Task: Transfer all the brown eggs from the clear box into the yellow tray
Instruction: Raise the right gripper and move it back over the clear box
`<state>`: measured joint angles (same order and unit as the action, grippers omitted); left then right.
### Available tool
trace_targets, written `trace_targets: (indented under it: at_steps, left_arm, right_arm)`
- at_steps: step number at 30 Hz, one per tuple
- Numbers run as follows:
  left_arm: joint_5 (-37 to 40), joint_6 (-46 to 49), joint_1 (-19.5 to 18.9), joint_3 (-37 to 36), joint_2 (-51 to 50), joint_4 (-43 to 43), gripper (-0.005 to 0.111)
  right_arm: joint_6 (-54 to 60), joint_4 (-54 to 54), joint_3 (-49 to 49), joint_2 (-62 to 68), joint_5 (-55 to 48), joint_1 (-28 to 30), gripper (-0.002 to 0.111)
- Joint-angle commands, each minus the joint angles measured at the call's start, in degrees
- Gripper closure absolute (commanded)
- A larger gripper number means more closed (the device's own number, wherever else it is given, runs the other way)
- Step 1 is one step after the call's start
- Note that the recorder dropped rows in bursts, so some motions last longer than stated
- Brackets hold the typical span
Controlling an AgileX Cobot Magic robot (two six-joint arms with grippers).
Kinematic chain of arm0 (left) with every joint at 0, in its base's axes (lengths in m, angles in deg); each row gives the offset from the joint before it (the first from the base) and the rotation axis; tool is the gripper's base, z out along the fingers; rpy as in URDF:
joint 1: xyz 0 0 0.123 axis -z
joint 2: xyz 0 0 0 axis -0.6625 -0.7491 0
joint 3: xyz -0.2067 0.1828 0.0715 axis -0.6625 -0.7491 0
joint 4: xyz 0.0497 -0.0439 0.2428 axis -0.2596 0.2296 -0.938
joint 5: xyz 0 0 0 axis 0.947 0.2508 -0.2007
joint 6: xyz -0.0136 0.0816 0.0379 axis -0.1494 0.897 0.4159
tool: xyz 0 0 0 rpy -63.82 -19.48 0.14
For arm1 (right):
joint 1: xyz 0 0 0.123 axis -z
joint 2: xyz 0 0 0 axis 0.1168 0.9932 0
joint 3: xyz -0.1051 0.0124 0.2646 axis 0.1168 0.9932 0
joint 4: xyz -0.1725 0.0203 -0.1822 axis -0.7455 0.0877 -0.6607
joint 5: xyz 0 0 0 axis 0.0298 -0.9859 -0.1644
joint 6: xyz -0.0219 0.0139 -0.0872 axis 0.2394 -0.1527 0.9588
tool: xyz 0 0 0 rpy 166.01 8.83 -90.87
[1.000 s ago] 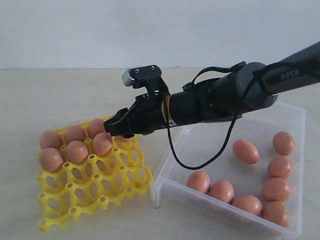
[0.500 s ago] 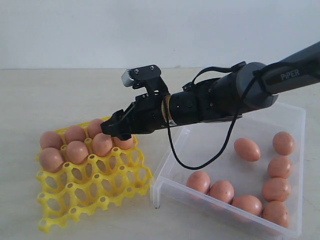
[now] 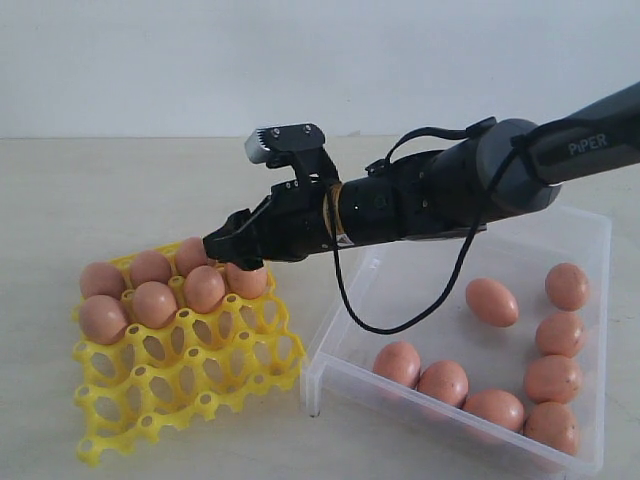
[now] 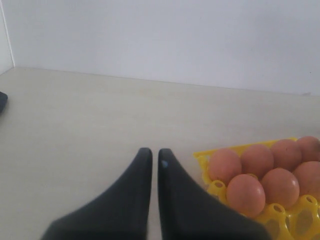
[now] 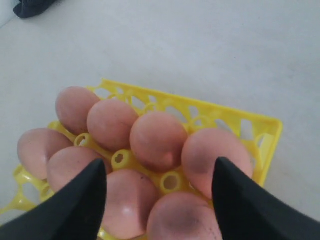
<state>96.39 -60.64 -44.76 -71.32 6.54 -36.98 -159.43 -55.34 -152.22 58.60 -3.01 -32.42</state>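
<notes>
The yellow tray (image 3: 190, 385) stands tilted on the left, with several brown eggs (image 3: 155, 303) in its back two rows. My right gripper (image 3: 226, 250) hovers open just above the egg (image 3: 247, 281) at the right end of those rows, touching none. In the right wrist view the gripper (image 5: 160, 164) has its fingers spread wide over the eggs (image 5: 157, 137) in the tray (image 5: 260, 125). The clear box (image 3: 603, 232) on the right holds several more brown eggs (image 3: 492, 301). My left gripper (image 4: 151, 151) is shut and empty over bare table beside the tray (image 4: 202, 159).
A black cable (image 3: 400, 322) loops down from the right arm over the box's left end. The front rows of tray cups hold nothing. A dark object (image 5: 32, 7) lies on the table beyond the tray in the right wrist view.
My right gripper has opened over the tray and risen slightly. An egg that its fingers hid a second ago now sits uncovered at the right end of the tray's second row from the back.
</notes>
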Motion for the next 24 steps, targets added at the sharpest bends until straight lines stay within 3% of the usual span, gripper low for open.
trace_targets:
  at_steps: [1,7,14,17,21,24]
  left_arm:
    - [-0.2,0.0,-0.1,-0.1,0.2,-0.1,0.103]
    - [-0.2,0.0,-0.1,-0.1,0.2,-0.1,0.103]
    - [-0.2,0.0,-0.1,-0.1,0.2,-0.1,0.103]
    - [-0.2,0.0,-0.1,-0.1,0.2,-0.1,0.103]
    - [-0.2,0.0,-0.1,-0.1,0.2,-0.1,0.103]
    - [-0.2,0.0,-0.1,-0.1,0.2,-0.1,0.103]
  right_arm:
    - [0.0,0.5,-0.3,-2.7,0.1,0.0,0.071]
    - [0.0,0.2,-0.3,-7.2,0.1,0.0,0.108]
    - [2.2,-4.1,-0.3,-15.9,-0.3,0.1,0.108]
    - [2.0,-12.2,-0.3,-20.8,-2.2,0.1,0.108]
    - [-3.5,-31.1,-0.3,-26.4,-7.7,0.1,0.108]
    - [-7.3,-32.0,0.4,-28.9,-17.2,0.1,0.108]
